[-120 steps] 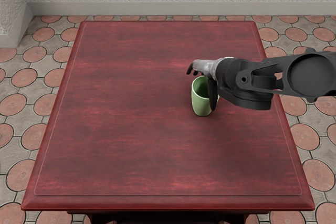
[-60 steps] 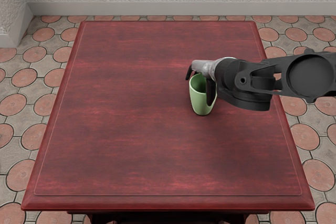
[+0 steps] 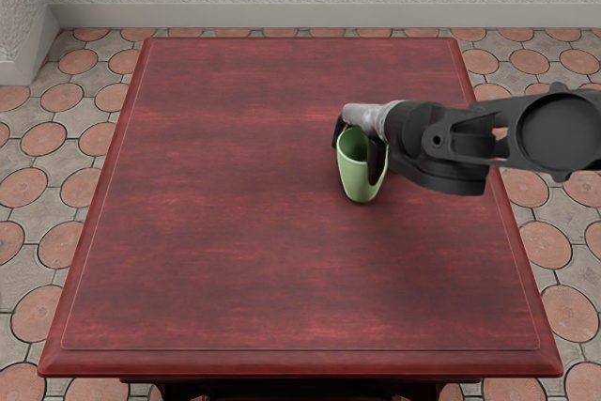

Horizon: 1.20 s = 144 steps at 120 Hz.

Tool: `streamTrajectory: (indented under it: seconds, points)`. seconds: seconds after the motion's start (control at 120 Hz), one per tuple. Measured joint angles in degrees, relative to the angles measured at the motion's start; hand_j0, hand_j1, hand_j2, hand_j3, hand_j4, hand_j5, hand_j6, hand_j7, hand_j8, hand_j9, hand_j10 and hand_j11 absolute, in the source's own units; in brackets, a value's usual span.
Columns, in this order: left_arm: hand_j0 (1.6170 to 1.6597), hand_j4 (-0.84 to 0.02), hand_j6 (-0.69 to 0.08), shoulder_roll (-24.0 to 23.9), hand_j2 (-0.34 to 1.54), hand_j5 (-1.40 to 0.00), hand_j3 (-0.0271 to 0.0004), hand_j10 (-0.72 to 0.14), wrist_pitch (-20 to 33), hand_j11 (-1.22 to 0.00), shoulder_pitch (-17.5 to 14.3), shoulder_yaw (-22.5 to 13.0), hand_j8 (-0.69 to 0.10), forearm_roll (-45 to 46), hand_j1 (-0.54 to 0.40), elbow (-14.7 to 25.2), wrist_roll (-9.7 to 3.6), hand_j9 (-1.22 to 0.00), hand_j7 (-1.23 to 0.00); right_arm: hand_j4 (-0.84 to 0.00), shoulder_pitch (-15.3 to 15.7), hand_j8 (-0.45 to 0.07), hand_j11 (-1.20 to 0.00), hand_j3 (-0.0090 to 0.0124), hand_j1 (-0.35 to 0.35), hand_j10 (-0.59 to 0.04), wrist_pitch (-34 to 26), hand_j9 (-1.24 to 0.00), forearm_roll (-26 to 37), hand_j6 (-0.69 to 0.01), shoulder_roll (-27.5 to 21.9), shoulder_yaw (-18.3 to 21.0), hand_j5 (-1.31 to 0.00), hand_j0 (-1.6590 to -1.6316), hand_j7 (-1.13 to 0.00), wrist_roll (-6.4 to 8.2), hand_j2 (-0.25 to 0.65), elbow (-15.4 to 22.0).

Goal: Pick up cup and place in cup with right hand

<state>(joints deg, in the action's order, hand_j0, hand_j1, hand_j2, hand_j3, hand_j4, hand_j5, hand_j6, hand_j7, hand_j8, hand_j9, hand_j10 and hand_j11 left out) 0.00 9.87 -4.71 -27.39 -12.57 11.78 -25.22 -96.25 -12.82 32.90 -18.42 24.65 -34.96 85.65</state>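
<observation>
The right hand (image 3: pixel 358 155) reaches over a green cup (image 3: pixel 356 180) right of the table's middle. Its dark thumb lies along the cup's right side and its other fingers curl down behind and left of the rim, so the hand is closed around the cup. The cup's mouth faces up and its body leans slightly. Whether its base touches the table cannot be told. It is the only cup that shows.
The dark red wooden table (image 3: pixel 216 260) fills most of the view, with tiled floor around it and a pale wall behind. The right forearm (image 3: pixel 526 133) crosses the table's right edge.
The fingers have curled farther down around the cup. The cup has shifted slightly left and up in the picture and tilted a little.
</observation>
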Motion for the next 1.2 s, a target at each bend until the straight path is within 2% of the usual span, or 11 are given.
streamTrajectory:
  seconds: [0.167,0.217,0.258,0.633,0.708,0.742,0.817,0.95,1.2]
  points:
    - [1.6581,0.000,0.000,0.0,0.00,0.00,-0.0001,0.000,0.0,0.00,0.0,0.0,0.000,0.0,0.349,0.0,0.00,0.00,0.00,-0.457,-1.2,-0.249,-0.63,-0.0005,0.101,-0.381,0.5,-0.62,0.0,-0.260,-0.3,-0.7,-0.61,-1.6535,-0.61,-0.02,-0.011,0.0]
    - [1.6581,0.000,0.000,0.0,0.00,0.00,-0.0001,0.000,0.0,0.00,0.0,0.0,0.000,0.0,0.349,0.0,0.00,0.00,0.00,-0.457,-1.6,-0.249,-0.63,0.0001,0.100,-0.382,0.7,-0.62,-0.1,-0.261,-0.6,-1.0,-0.62,-1.6536,-0.61,-0.02,-0.010,0.1]
    - [1.6581,0.000,0.000,0.0,0.00,0.00,0.0000,0.000,0.0,0.00,0.0,0.0,0.000,0.0,0.349,0.0,0.00,0.00,0.00,-0.458,-1.9,-0.247,-0.63,-0.0004,0.101,-0.375,1.0,-0.62,-0.2,-0.259,-0.9,-1.6,-0.62,-1.6536,-0.61,-0.03,-0.013,0.1]
    - [1.6581,0.000,0.000,0.0,0.00,0.00,0.0000,0.000,0.0,0.00,0.0,0.1,0.000,0.0,0.349,0.0,0.00,0.00,0.00,-0.457,-4.6,-0.241,-0.63,-0.0002,0.105,-0.366,5.4,-0.63,-0.5,-0.254,-6.8,-6.9,-0.63,-1.6538,-0.61,-0.04,-0.012,2.3]
    - [1.6581,0.000,0.000,0.0,0.00,0.00,0.0000,0.000,0.0,0.00,0.0,0.0,0.000,0.0,0.349,0.0,0.00,0.00,0.00,-0.456,-5.5,-0.240,-0.63,0.0000,0.104,-0.366,5.9,-0.64,-0.6,-0.255,-7.5,-7.2,-0.63,-1.6539,-0.61,-0.04,-0.011,2.4]
    - [1.6581,0.000,0.000,0.0,0.00,0.00,0.0000,0.000,0.0,0.00,0.0,0.1,0.000,0.0,0.349,0.0,0.00,0.00,0.00,-0.456,-5.9,-0.238,-0.63,-0.0008,0.104,-0.371,6.1,-0.63,-0.6,-0.254,-7.7,-7.4,-0.63,-1.6537,-0.61,-0.04,-0.011,2.4]
    - [1.6581,0.000,0.000,0.0,0.00,0.00,0.0000,0.000,0.0,0.00,0.0,0.1,0.000,0.0,0.349,0.0,0.00,0.00,0.00,-0.457,-7.1,-0.241,-0.63,-0.0001,0.104,-0.373,6.8,-0.63,-0.8,-0.254,-8.4,-7.7,-0.63,-1.6537,-0.61,-0.05,-0.009,2.4]
    - [1.6581,0.000,0.000,0.0,0.00,0.00,0.0000,0.000,0.0,0.00,0.0,0.0,0.000,0.0,0.349,0.0,0.00,0.00,0.00,-0.459,-8.6,-0.236,-0.63,-0.0008,0.106,-0.371,8.1,-0.64,-0.9,-0.250,-9.8,-8.5,-0.63,-1.6535,-0.62,-0.04,-0.009,2.4]
    - [1.6581,0.000,0.000,0.0,0.00,0.00,0.0000,0.000,0.0,0.00,0.0,0.0,0.000,0.0,0.349,0.0,0.01,0.00,0.00,-0.464,-9.5,-0.239,-0.63,-0.0004,0.106,-0.367,9.8,-0.63,-1.0,-0.251,-13.8,-8.9,-0.63,-1.6531,-0.62,-0.04,-0.011,3.7]
